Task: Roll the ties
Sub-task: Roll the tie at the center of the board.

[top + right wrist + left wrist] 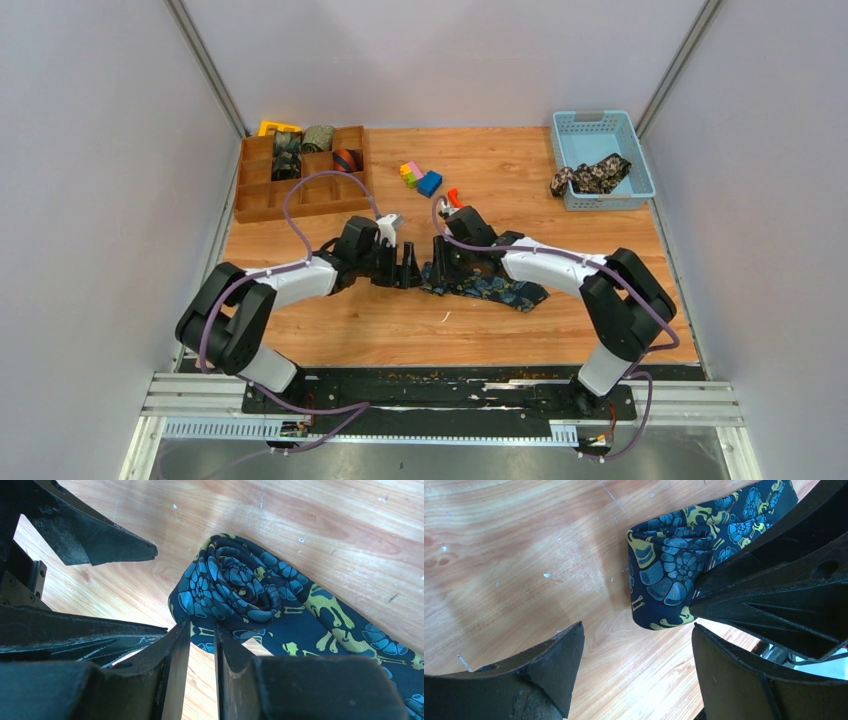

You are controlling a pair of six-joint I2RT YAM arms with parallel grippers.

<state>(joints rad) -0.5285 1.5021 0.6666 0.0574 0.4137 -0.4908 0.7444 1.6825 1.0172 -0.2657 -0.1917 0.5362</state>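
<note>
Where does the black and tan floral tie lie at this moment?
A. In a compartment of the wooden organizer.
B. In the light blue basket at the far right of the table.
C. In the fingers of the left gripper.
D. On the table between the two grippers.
B: the floral tie lies bunched in the blue basket; the half-rolled one is the navy paisley tie.

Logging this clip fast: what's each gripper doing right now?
Left gripper: open, holding nothing.
Right gripper: nearly closed, pinching the navy paisley tie at its coil.
</note>
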